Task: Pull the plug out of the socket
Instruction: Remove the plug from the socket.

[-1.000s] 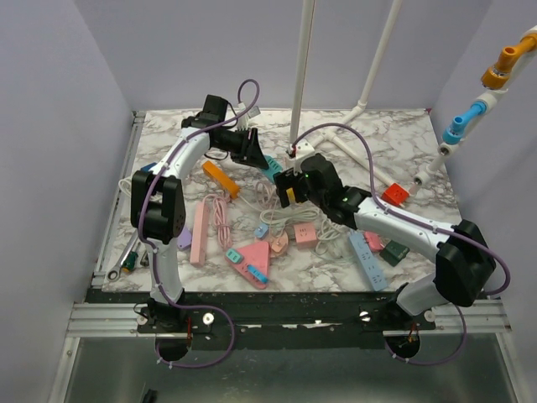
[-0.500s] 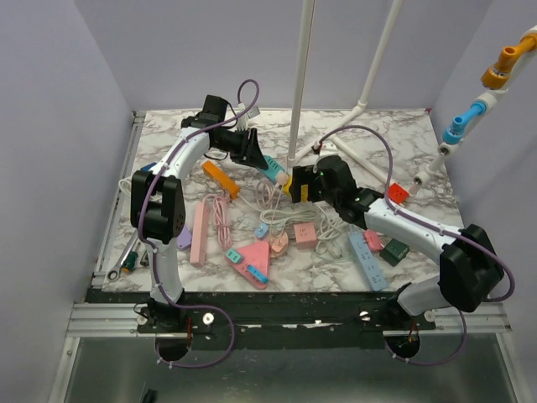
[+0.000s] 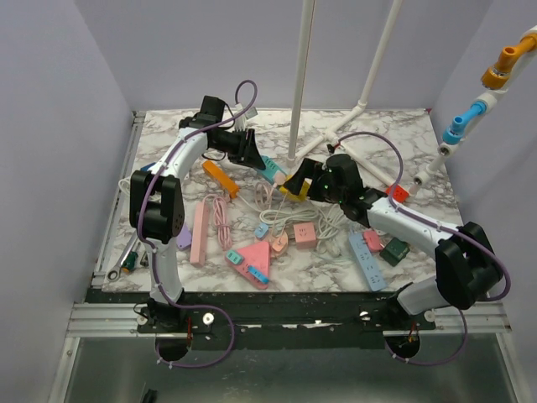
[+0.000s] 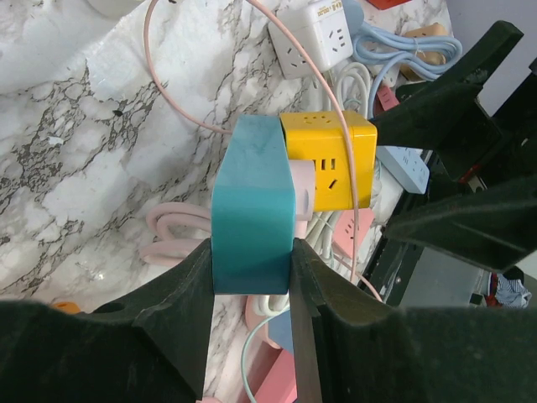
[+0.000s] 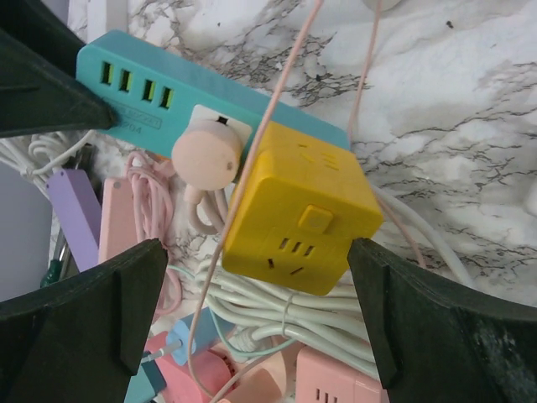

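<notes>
Left gripper (image 4: 249, 281) pinching teal plastic power strip (image 4: 252, 193). Right gripper (image 5: 256, 273) spread, flanking yellow plastic cube plug (image 5: 302, 210) on strip. Next I clamp, pull.

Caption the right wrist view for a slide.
Open right hand flanks yellow cube adapter seated against teal power strip.

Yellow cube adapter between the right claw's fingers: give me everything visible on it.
The yellow cube adapter looks like smooth hard plastic with rounded edges. Its faces carry socket slots, and one has a small square button. It sits against the teal power strip, apparently plugged into it, right beside a round pink plug. A thin pink cord crosses over its corner. The right claw stands open around it, fingers clear on both sides. The left claw grips the strip.
</notes>
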`<state>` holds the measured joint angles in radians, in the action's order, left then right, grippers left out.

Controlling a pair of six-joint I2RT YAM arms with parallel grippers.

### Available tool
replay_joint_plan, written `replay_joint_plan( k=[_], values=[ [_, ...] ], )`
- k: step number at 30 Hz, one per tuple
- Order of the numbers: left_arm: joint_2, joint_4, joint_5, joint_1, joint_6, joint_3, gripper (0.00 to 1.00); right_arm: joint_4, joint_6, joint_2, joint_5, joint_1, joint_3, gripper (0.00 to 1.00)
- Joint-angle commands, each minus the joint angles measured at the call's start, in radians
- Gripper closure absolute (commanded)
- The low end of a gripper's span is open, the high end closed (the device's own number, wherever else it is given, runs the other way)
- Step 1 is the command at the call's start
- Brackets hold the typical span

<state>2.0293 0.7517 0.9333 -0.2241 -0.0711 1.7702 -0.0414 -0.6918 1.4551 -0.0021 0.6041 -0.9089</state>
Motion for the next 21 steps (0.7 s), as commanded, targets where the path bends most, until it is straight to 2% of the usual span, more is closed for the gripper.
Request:
replay_joint_plan(
  k=[1,7,21],
  values=[
    [-0.047,0.004,0.038,0.015,0.013,-0.009,1.0,-0.011,-0.059,-0.024,-0.024,-0.032,0.024,0.0],
    [-0.046,0.006,0.037,0.023,0.019,-0.014,1.0,0.089,-0.043,-0.102,0.078,-0.038,0.022,0.0],
    [-0.053,0.021,0.041,0.028,0.031,-0.012,1.0,0.066,-0.124,-0.071,0.162,-0.06,0.039,0.02]
  ],
)
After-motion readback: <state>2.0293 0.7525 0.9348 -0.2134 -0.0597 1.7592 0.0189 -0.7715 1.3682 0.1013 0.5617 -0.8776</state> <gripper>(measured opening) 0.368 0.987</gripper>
